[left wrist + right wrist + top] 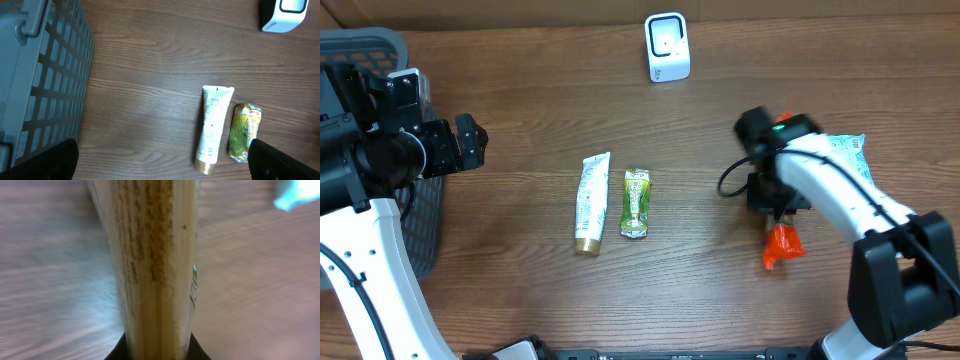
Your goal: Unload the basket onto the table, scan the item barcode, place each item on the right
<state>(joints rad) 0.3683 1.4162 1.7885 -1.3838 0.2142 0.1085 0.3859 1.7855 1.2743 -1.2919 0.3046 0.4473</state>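
- Nearest my right wrist camera is the noodle packet [152,255]: a clear sleeve of pale straight strands that fills the middle of that view, running lengthwise away from the lens.
- My right gripper [777,208] is pressed together on this packet, pinching it across its width; dark finger bases show on either side of it at the bottom edge of the wrist view.
- From overhead, the packet lies at the right side of the counter [520,80], its orange end [782,245] pointing toward the near edge. I cannot tell whether it is clear of the surface.
- A teal-and-white pack [847,152] lies just beyond my right arm.
- My left gripper [470,140] is spread wide and holds nothing. It hangs beside the basket [360,45] at the left.
- A tube [591,203] and a green sachet [636,203] lie side by side mid-counter, close but apart.
- The scanner [667,47] stands at the far edge, well apart from the packet.
- Step in hand, as I judge it: grasp made, transport to the scanner not yet begun.
- Next move calls for: set the packet back on the counter near its current spot and open the right gripper. A small label shows on the packet's right edge; whether it is the barcode is unreadable.
- Caution: the packet is long and held near its middle, so it may droop or swing.
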